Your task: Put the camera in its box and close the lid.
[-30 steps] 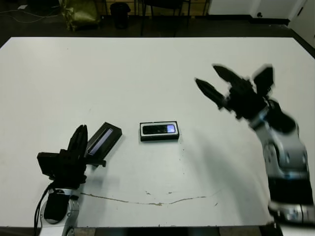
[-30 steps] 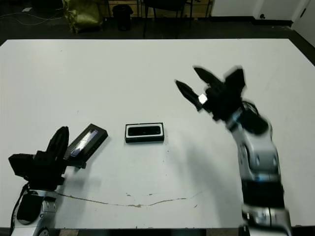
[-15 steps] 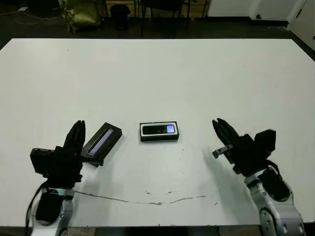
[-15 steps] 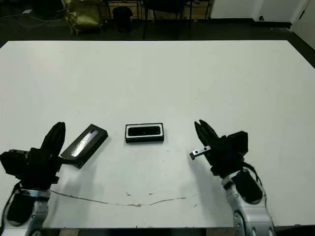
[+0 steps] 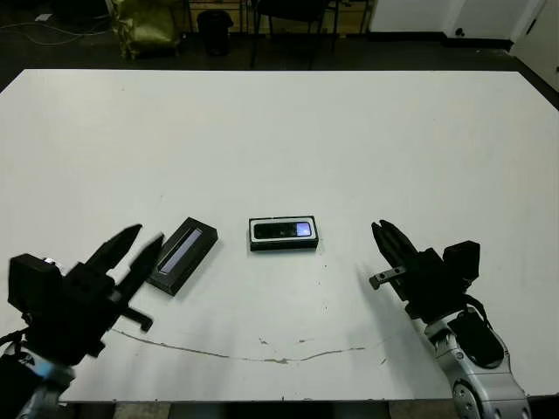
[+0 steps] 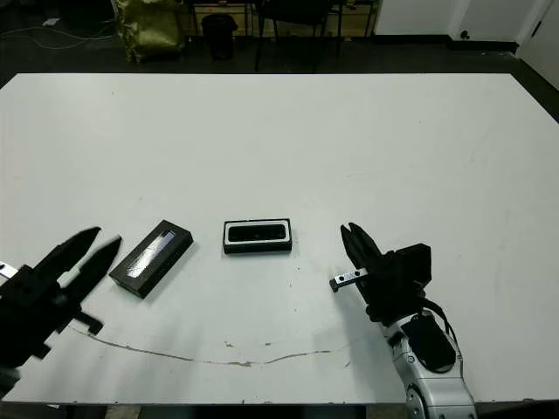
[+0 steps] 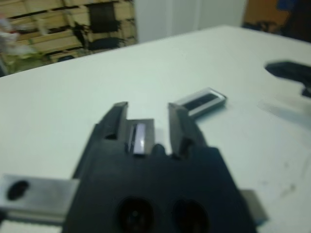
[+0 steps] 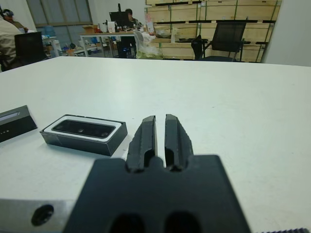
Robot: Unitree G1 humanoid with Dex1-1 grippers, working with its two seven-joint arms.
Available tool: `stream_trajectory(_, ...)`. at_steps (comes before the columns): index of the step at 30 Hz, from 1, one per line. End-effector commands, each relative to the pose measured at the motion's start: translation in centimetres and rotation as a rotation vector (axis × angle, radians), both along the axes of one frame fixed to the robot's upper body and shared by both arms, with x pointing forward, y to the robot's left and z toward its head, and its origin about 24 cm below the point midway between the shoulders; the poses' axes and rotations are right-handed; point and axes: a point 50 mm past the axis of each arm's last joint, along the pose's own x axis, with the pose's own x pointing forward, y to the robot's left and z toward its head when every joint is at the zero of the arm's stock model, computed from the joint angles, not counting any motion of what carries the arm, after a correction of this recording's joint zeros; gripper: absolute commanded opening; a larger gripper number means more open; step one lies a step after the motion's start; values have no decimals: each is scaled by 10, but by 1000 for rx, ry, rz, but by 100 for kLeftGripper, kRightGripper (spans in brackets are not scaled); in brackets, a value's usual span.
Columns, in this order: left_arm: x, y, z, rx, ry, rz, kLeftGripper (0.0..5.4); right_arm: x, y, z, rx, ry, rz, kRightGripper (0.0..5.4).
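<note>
Beyond the white table [image 5: 279, 122] — dark floor, an office chair [image 8: 216, 41], stacked wooden pallets [image 8: 209, 14] behind.

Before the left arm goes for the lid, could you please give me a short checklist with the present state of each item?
1. Camera seated in the box: ok, it lies inside the white lining.
2. Lid free to be picked: ok, it lies flat on the table beside the box, apart from it, untouched.
3. Left gripper ready to grasp: ok, fingers apart, empty, lined up on the lid in the left wrist view.
4. Right gripper out of the way: ok, fingers together, empty, off to the box's other side.
5. Box open and unobstructed: ok, nothing rests on it.
6. Camera fully flush below the rim: cannot tell.
</note>
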Motion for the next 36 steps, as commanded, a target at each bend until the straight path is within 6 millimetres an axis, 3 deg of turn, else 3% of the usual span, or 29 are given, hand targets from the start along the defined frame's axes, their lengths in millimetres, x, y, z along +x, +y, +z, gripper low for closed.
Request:
stream_trajectory(1,-4,0,-4,-3,53,-20,273,0,-1,-5,-4,15,7,0)
stream_trajectory(8,-2,-3,-12,-8,43,20,443,0,-1,-4,-1,28,0,0)
stream_trajectory(12,-1,-6,-21,-119,82,100,539,1,-2,-5,14,11,13,0)
stream_trajectory(22,5,-10,-31,-120,106,95,539,-2,-1,-6,-4,24,-5,0)
stream_trajectory(27,7,-9,-39,-206,188,102,539,-2,-1,-7,12,24,-2,0)
stream_trajectory(36,10,-5,-42,-102,217,148,539,-3,-1,-7,13,45,-7,0)
